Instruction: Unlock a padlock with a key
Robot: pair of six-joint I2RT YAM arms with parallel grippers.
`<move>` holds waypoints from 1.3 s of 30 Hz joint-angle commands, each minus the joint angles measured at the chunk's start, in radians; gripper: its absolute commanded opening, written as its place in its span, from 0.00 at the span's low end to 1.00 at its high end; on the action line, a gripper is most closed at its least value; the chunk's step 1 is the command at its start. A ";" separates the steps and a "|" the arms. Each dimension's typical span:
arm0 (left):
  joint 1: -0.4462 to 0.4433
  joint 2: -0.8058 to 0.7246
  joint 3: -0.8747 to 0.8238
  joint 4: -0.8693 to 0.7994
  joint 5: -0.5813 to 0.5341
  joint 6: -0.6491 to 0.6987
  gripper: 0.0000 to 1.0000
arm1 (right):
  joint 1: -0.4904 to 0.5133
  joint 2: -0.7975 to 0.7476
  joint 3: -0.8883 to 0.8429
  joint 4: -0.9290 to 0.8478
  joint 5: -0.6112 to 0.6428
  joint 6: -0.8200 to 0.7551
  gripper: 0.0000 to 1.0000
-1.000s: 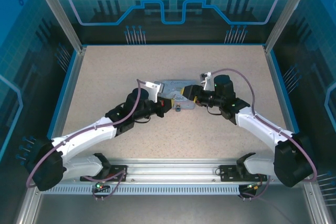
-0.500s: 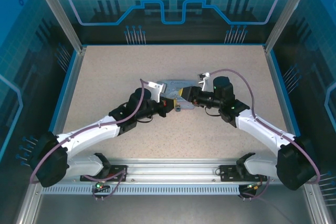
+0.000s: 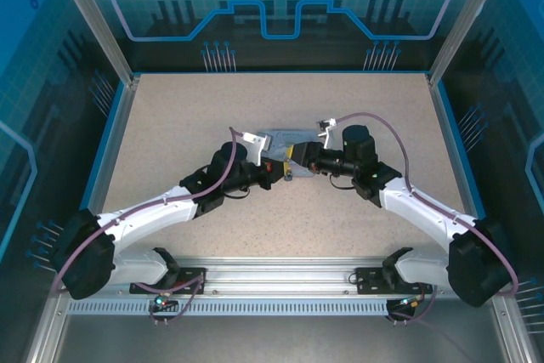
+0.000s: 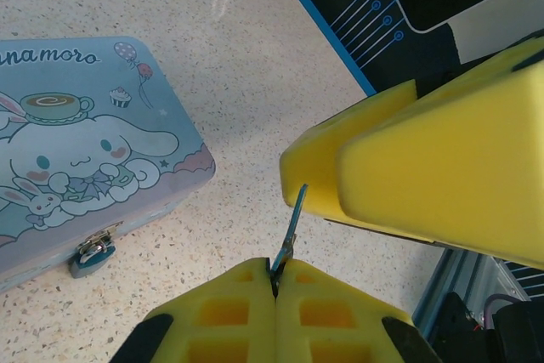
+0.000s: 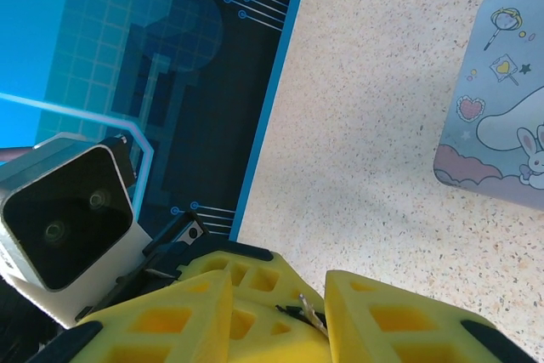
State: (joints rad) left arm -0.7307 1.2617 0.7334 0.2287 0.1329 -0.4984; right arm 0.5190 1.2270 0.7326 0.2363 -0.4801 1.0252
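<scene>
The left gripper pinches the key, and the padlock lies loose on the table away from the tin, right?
No. The padlock sits at the front clasp of the tin, not loose on the table; the left wrist view shows it. The left gripper does pinch the key.

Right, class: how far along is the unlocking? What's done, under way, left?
Done: the key is pinched in the shut left gripper. Under way: the right gripper stands open around its tip. Left: the padlock hangs on the clasp of the tin, key not inserted.
</scene>
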 commanded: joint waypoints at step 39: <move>0.092 -0.056 0.114 -0.204 -0.031 -0.568 0.94 | -0.065 0.087 0.129 -0.190 0.067 -0.051 0.00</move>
State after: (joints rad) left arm -0.6411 1.1919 0.8410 0.0513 0.1097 -0.8288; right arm 0.4450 1.3003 0.8379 0.0517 -0.4408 0.9440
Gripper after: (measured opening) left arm 0.936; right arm 0.044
